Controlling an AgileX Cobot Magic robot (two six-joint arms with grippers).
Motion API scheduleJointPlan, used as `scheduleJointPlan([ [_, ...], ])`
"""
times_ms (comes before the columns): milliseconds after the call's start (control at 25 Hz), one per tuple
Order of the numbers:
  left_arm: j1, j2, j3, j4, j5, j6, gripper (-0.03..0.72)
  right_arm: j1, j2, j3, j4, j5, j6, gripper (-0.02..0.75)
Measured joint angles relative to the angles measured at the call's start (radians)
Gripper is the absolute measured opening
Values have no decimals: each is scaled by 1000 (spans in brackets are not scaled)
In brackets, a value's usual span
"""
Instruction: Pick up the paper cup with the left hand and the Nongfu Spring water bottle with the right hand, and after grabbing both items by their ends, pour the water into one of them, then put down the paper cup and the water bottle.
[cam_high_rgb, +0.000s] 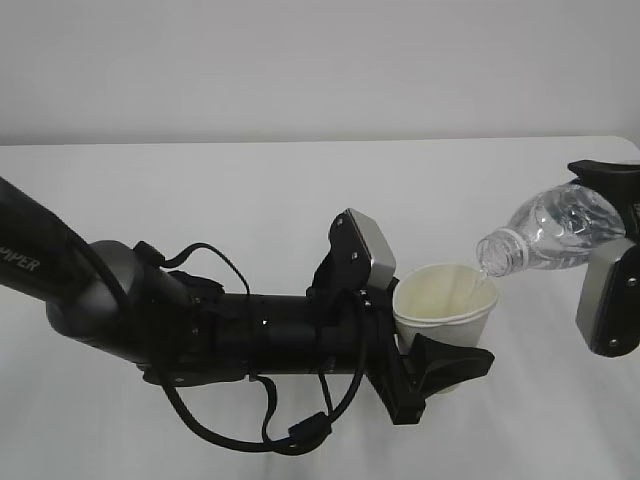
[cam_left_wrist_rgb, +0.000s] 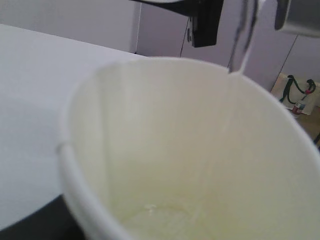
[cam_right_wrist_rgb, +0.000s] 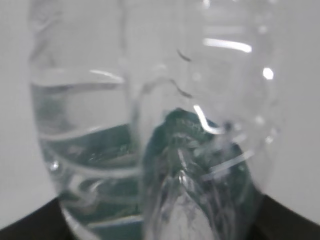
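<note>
- Left hand (cam_high_rgb: 440, 362): fingers grip the paper cup (cam_high_rgb: 445, 302), upright above the counter (cam_high_rgb: 250, 200).
- Right hand (cam_high_rgb: 615, 250): fingers grip the Nongfu Spring water bottle (cam_high_rgb: 550, 235) base, neck tilted over the cup rim.
- Water (cam_left_wrist_rgb: 243, 40) streams into the cup.

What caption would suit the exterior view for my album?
Right hand tips a water bottle, pouring water into the paper cup held by the left hand.

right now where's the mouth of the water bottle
In the exterior view, right of centre: the water bottle tilts, its mouth just above the paper cup rim's right side.
</note>
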Motion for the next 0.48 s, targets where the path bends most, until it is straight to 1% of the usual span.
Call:
scheduleJointPlan([
  [480,0,0,0,35,-19,0,445,0,0,0,0,-2,0,427],
])
